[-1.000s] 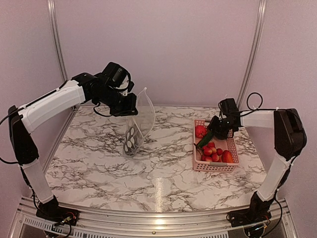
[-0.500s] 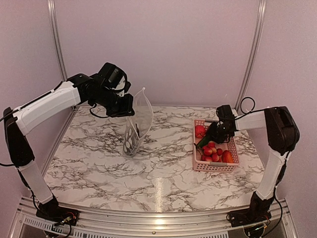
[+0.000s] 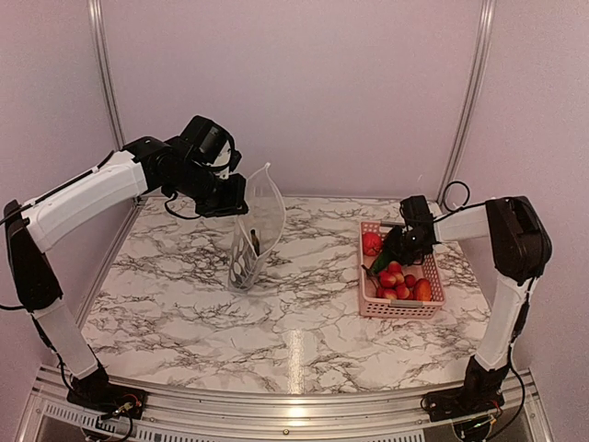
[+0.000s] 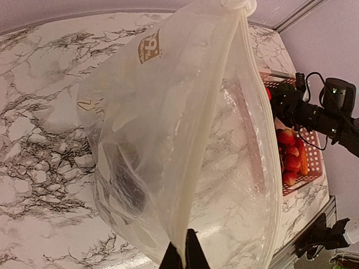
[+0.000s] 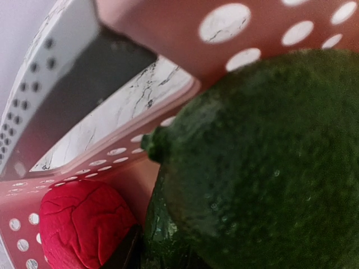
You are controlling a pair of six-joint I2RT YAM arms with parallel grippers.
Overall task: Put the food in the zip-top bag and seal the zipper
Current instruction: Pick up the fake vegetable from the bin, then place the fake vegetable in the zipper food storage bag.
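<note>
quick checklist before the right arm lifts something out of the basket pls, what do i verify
1. Left gripper holding the bag: ok, pinched shut on the zipper strip.
2. Bag mouth open: ok, its two rims stand apart in the left wrist view.
3. Right gripper holding the green piece: cannot tell, it is right at the piece but the fingers are not clear.
4. Dark piece inside the bag: ok.
5. Basket emptied: not ok, red pieces lie in it.
6. Zipper sealed: not ok, open.
</note>
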